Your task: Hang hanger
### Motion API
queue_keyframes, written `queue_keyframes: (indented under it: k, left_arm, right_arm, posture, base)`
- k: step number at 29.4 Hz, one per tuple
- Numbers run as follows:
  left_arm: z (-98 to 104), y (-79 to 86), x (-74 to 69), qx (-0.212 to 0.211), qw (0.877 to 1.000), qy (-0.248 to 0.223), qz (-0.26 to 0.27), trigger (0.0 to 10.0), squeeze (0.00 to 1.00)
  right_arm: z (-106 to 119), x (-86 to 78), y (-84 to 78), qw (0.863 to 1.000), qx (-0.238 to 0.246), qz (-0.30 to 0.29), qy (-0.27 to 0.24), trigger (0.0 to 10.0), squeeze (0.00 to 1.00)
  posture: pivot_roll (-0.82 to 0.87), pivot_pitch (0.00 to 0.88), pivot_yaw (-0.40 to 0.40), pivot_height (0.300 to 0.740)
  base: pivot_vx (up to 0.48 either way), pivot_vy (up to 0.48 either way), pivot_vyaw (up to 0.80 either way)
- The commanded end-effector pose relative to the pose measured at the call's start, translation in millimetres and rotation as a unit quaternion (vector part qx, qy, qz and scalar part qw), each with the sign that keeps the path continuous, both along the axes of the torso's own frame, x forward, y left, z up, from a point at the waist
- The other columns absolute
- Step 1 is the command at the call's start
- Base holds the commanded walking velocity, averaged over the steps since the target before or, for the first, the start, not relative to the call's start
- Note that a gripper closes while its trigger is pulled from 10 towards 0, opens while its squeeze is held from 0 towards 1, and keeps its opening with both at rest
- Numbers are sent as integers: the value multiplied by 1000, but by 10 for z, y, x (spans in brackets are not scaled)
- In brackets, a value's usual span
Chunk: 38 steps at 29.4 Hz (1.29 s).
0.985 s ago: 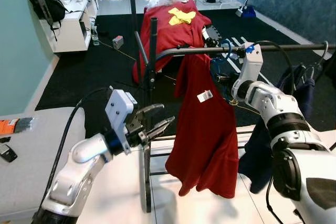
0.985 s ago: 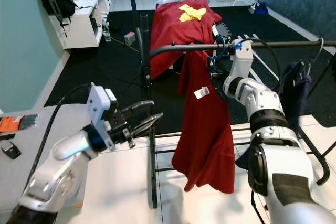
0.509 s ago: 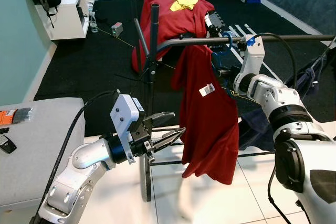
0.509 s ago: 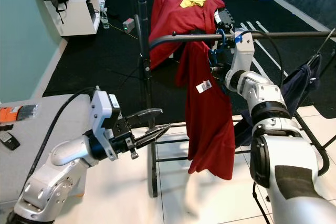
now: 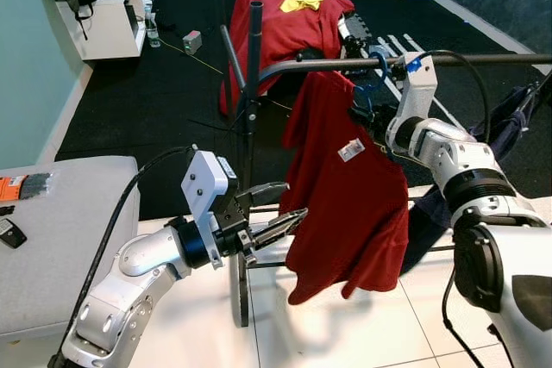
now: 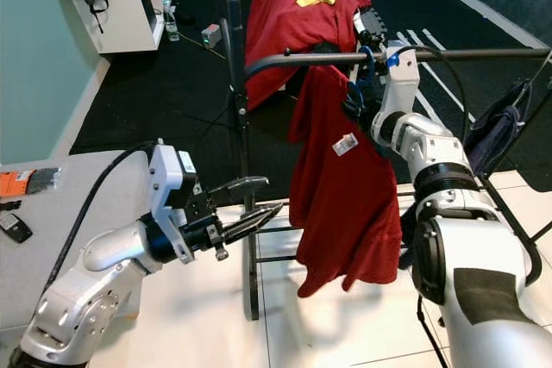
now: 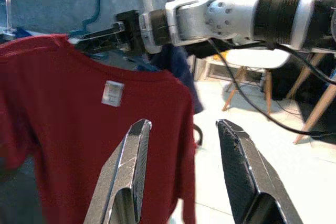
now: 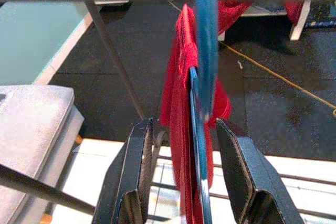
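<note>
A red T-shirt (image 5: 345, 204) hangs on a blue hanger (image 5: 377, 65) whose hook is over the black rail (image 5: 483, 59) of a clothes rack. My right gripper (image 5: 362, 114) is just under the rail at the hanger's neck. In the right wrist view its fingers (image 8: 134, 182) stand open on either side of the blue hanger (image 8: 202, 51). My left gripper (image 5: 294, 200) is open and holds nothing. It is low, in front of the rack's post and beside the shirt's lower left edge. The left wrist view looks at the shirt (image 7: 68, 145) and the right gripper's fingers (image 7: 100, 38).
The rack's upright post (image 5: 253, 84) stands behind my left gripper. A navy garment (image 5: 509, 127) hangs further right on the rail. Beyond are a red-draped object (image 5: 285, 15) on black carpet, a white shelf (image 5: 103, 15), and a grey cushion (image 5: 60, 239) to my left.
The shirt's lower part has swung out to the right and spread. The camera has tilted slightly. Both grippers stay about where they were.
</note>
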State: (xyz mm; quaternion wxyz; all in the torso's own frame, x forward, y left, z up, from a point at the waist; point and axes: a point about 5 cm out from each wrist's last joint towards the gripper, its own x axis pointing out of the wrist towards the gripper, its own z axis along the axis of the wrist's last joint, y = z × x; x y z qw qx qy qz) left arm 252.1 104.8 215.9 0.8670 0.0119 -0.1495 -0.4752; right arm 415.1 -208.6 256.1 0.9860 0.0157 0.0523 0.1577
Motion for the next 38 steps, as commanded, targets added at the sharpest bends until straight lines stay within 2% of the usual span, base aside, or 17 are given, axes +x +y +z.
queue_keyframes:
  k: [1, 7, 12, 17, 19, 22, 23, 25, 28, 29, 30, 31, 33, 34, 35, 37, 38]
  left_arm:
    - [7, 95, 26, 9, 999, -6, 33, 10000, 0]
    - [36, 328, 167, 9, 995, -17, 97, 10000, 0]
    - [52, 414, 217, 13, 993, -19, 112, 10000, 0]
    - [105, 532, 320, 9, 990, -23, 137, 10000, 0]
    - [145, 638, 382, -14, 983, -29, 180, 10000, 0]
    - [156, 685, 403, -28, 980, -28, 197, 10000, 0]
    - [150, 738, 427, -51, 974, -16, 221, 10000, 0]
    - [150, 738, 427, -51, 974, -16, 221, 10000, 0]
    - [-9, 758, 452, -75, 961, 46, 261, 10000, 0]
    - [-9, 758, 452, -75, 961, 46, 261, 10000, 0]
    - [-65, 758, 466, -70, 955, 58, 283, 10000, 0]
    - [-130, 793, 498, -77, 940, 75, 323, 10000, 0]
    - [-130, 793, 498, -77, 940, 75, 323, 10000, 0]
    - [-186, 831, 525, -79, 925, 81, 362, 10000, 0]
    - [-186, 831, 525, -79, 925, 81, 362, 10000, 0]
    - [-307, 871, 569, -84, 899, 100, 418, 10000, 0]
    - [-307, 871, 569, -84, 899, 100, 418, 10000, 0]
  right_arm:
    - [92, 2, 0, 1000, -10, 0, -24, 10000, 0]
    - [156, -62, 1, 998, -39, 11, -44, 10000, 0]
    - [160, -128, 17, 997, -54, 16, -44, 10000, 0]
    - [200, -332, 70, 996, -73, 15, -39, 10000, 0]
    - [325, -471, 140, 995, -88, 24, -48, 10000, 0]
    - [396, -526, 174, 994, -89, 30, -56, 10000, 0]
    - [530, -578, 238, 991, -103, 36, -83, 10000, 0]
    - [530, -578, 238, 991, -103, 36, -83, 10000, 0]
    - [813, -712, 588, 971, -116, 89, -188, 10000, 0]
    - [813, -712, 588, 971, -116, 89, -188, 10000, 0]
    - [807, -739, 690, 966, -106, 101, -213, 10000, 0]
    - [702, -752, 803, 963, -98, 108, -229, 10000, 0]
    - [702, -752, 803, 963, -98, 108, -229, 10000, 0]
    - [482, -740, 917, 962, -89, 111, -232, 10000, 0]
    - [482, -740, 917, 962, -89, 111, -232, 10000, 0]
    - [-101, -767, 1100, 972, -41, 101, -208, 10000, 0]
    - [-101, -767, 1100, 972, -41, 101, -208, 10000, 0]
  posture:
    - [112, 145, -6, 740]
    - [90, 102, 21, 740]
    - [80, 97, 26, 740]
    - [87, 91, 20, 740]
    - [98, 85, 24, 740]
    - [98, 85, 24, 740]
    - [94, 80, 36, 740]
    - [94, 80, 36, 740]
    - [87, 72, 19, 740]
    - [87, 72, 19, 740]
    - [86, 65, 11, 740]
    - [83, 56, 1, 740]
    - [83, 56, 1, 740]
    - [84, 52, -7, 740]
    - [84, 52, -7, 740]
    - [103, 37, -28, 740]
    - [103, 37, -28, 740]
  base:
    - [0, 0, 0]
    - [0, 0, 0]
    - [0, 0, 0]
    - [0, 0, 0]
    - [0, 0, 0]
    - [0, 0, 0]
    - [0, 0, 0]
    - [0, 0, 0]
    - [0, 0, 0]
    - [0, 0, 0]
    - [0, 0, 0]
    - [0, 0, 0]
    - [0, 0, 0]
    - [0, 0, 0]
    - [0, 0, 0]
    - [0, 0, 0]
    - [0, 0, 0]
